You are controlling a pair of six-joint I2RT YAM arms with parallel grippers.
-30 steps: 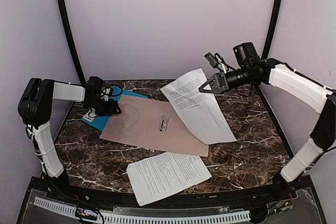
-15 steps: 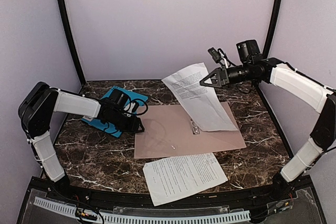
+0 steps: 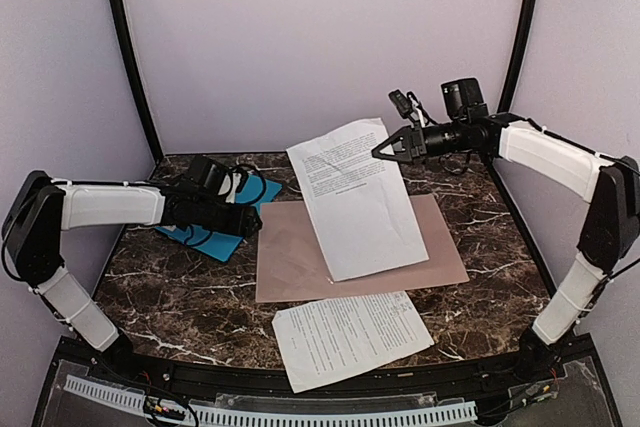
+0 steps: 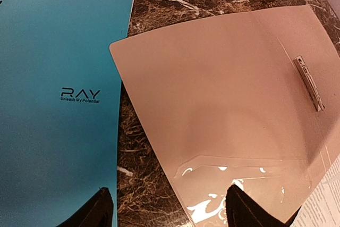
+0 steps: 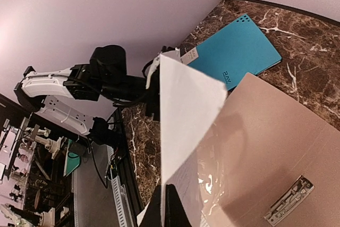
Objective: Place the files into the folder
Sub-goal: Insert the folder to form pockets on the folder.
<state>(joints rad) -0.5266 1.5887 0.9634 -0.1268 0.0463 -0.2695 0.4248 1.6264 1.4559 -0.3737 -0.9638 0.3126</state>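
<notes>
The tan folder (image 3: 440,252) lies open and flat on the marble, its metal clip (image 4: 309,82) showing in the left wrist view. My right gripper (image 3: 383,152) is shut on the top edge of one of the files, a printed sheet (image 3: 355,197) that hangs tilted over the folder with its lower edge down at the card. The sheet (image 5: 186,110) stands edge-on between the jaws of the right gripper (image 5: 166,211). A second sheet (image 3: 350,335) lies flat in front of the folder. My left gripper (image 4: 169,208) is open and empty, low over the folder's left edge (image 4: 138,115).
A teal blue folder (image 4: 53,104) lies at the back left under my left arm, a strip of bare marble between it and the tan one. Black frame posts and purple walls close in the sides and back. A cable tray (image 3: 260,412) runs along the near edge.
The tan folder slid right and squared up, then my left gripper opened and drew back left. My right gripper carried the sheet left, so it now hangs over the folder's middle.
</notes>
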